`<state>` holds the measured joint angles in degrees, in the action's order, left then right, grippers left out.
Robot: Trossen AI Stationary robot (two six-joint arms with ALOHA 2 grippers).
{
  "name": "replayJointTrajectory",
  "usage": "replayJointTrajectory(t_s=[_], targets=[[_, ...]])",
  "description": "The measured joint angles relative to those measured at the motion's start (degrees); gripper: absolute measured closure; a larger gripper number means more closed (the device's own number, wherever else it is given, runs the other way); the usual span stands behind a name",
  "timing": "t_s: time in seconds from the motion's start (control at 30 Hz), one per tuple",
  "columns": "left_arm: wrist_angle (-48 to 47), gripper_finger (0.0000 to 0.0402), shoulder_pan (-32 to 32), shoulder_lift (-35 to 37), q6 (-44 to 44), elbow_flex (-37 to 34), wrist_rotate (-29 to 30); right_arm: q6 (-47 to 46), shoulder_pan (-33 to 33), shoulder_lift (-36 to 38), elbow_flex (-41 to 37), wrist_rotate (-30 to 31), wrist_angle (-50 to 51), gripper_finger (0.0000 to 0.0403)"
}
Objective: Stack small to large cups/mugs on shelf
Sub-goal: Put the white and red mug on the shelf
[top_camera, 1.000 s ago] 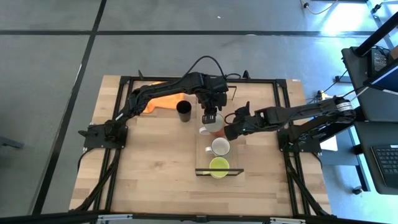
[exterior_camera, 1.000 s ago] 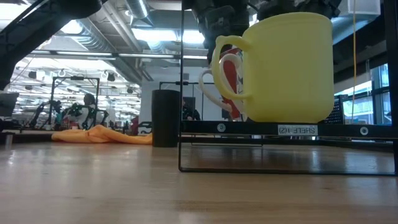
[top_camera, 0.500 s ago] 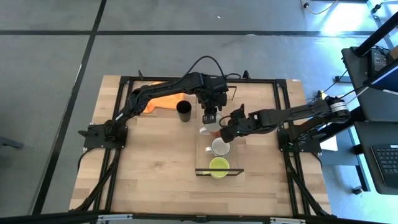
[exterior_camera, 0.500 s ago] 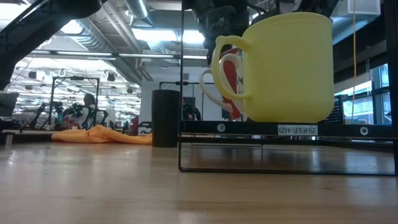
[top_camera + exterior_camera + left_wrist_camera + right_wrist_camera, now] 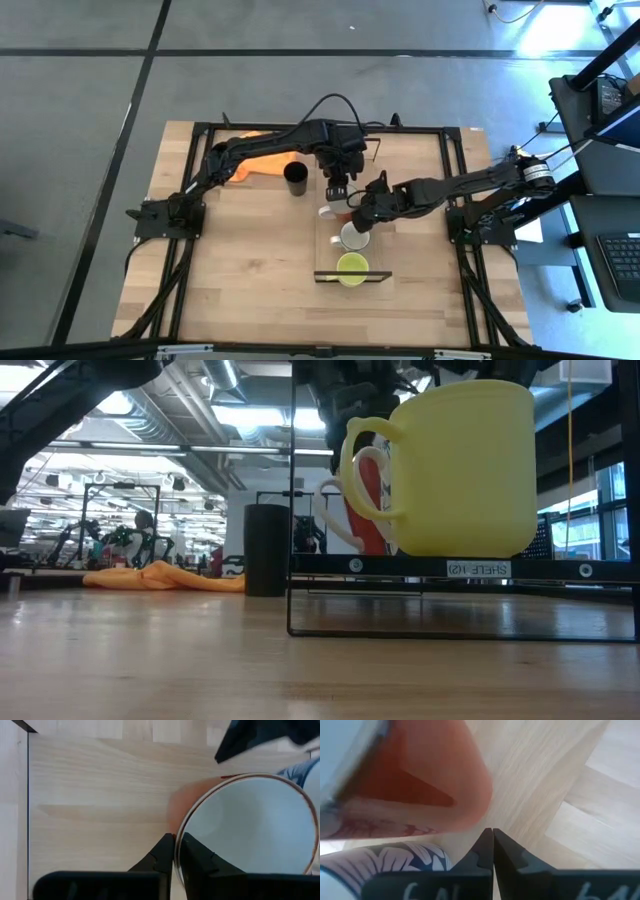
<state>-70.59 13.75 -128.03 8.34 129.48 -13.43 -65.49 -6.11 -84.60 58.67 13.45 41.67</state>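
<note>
The shelf [image 5: 380, 255] carries a yellow-green mug [image 5: 351, 268] at its near end and a white mug [image 5: 354, 237] behind it. At the far end is a white mug with a reddish-brown outside [image 5: 331, 211], low over the shelf board; whether its base rests there I cannot tell. My left gripper [image 5: 337, 196] is shut on that mug from above. My right gripper [image 5: 360, 214], shut, points down at the mug's right side, between it and the white mug [image 5: 395, 857]. A black cup [image 5: 295, 179] stands on the table left of the shelf. My left gripper pinches the reddish-brown mug's rim [image 5: 181, 832], with one finger [image 5: 162, 857] outside the wall and the other inside the white hollow. The fingers come steeply from above. The mug's mouth faces up. My right gripper's shut tips [image 5: 492, 837] sit at the mug's reddish-brown outer wall [image 5: 470, 815], low down; I cannot tell whether they touch.
An orange cloth [image 5: 262, 160] lies at the table's far left, behind the black cup. The shelf's thin dark frame [image 5: 292, 500] rises at its near end. Bare wood lies left of the shelf and toward the near edge.
My right gripper has gone down at the reddish-brown mug's right side. In the low view more of the mug's red wall shows beside the yellow-green mug than before.
</note>
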Motion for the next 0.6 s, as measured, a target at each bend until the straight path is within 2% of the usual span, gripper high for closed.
replayJointTrajectory(t_s=[0.6], targets=[[1.5,0.0371,-0.7,-0.2,-2.4,0.3,-0.9,1.5,0.0,-1.1,0.0,-1.3,-1.3,0.04]])
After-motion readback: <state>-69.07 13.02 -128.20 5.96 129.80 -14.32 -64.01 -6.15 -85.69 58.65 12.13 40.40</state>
